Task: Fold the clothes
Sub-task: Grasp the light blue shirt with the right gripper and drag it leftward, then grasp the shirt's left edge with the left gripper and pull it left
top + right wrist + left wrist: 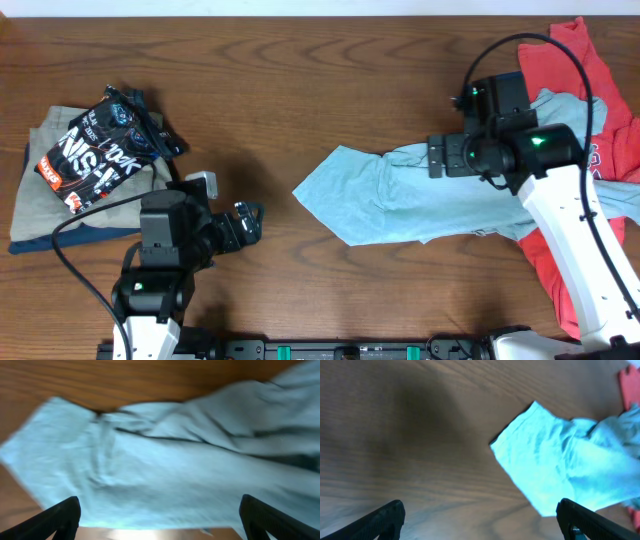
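The T-shirt [400,200] lies rumpled on the table [300,60], from centre out toward 3 o'clock. Its long axis runs roughly 9 to 3, the narrow corner pointing to 9 and the far end lying over a red shirt [590,70]. The right gripper [432,157] hovers over the T-shirt with its fingers wide apart. The left gripper [248,222], at 7 o'clock over bare wood, is also spread. A stack of folded clothes with a black bag on top sits at 9.

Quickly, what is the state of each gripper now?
Left gripper: open, holding nothing.
Right gripper: open, over the blue-grey T-shirt, not gripping it.
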